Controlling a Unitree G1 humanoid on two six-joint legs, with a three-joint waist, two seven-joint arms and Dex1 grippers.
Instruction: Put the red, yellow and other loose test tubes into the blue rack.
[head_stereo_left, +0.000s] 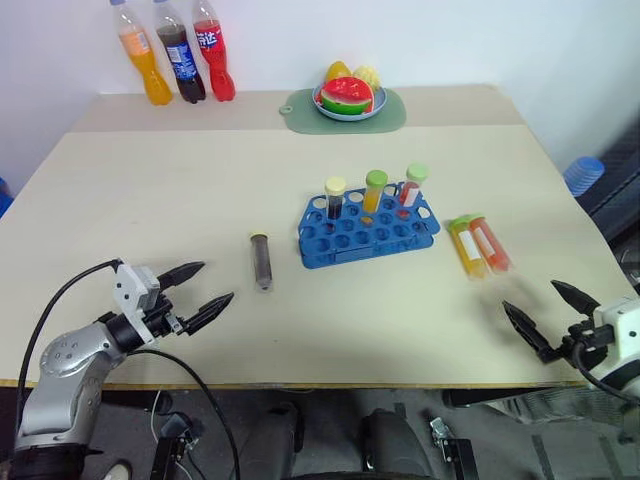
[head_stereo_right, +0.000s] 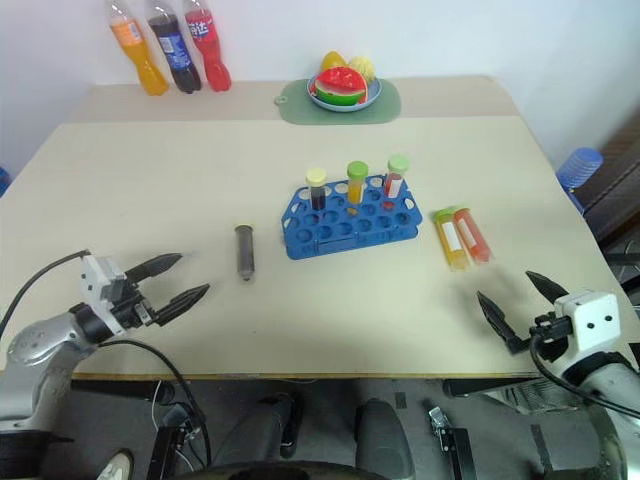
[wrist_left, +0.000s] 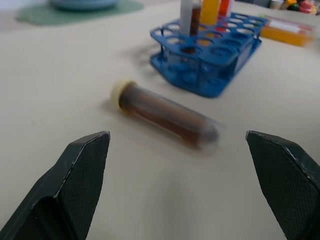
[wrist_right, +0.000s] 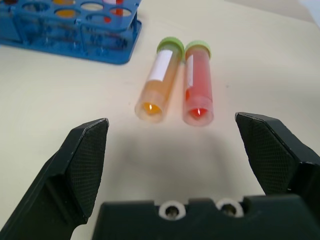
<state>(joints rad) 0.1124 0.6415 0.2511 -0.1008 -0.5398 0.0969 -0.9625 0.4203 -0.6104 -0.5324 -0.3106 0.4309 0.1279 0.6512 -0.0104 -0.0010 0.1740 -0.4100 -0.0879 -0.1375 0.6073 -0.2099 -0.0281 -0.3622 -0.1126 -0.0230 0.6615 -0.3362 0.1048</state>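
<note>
The blue rack (head_stereo_left: 366, 232) stands mid-table with three capped tubes upright in its back row. A yellow tube (head_stereo_left: 465, 246) and a red tube (head_stereo_left: 491, 244), both green-capped, lie side by side just right of the rack; they lie ahead of my right gripper (wrist_right: 170, 150) too. A dark brown tube (head_stereo_left: 262, 261) lies left of the rack. My left gripper (head_stereo_left: 198, 291) hovers open near the front edge, short of the brown tube (wrist_left: 167, 116). My right gripper (head_stereo_left: 551, 308) is open at the front right, a little short of the two tubes.
Three soda bottles (head_stereo_left: 180, 50) stand at the back left. A plate of fruit (head_stereo_left: 348, 97) sits on a green mat at the back centre. A blue object (head_stereo_left: 583, 174) lies beyond the table's right edge.
</note>
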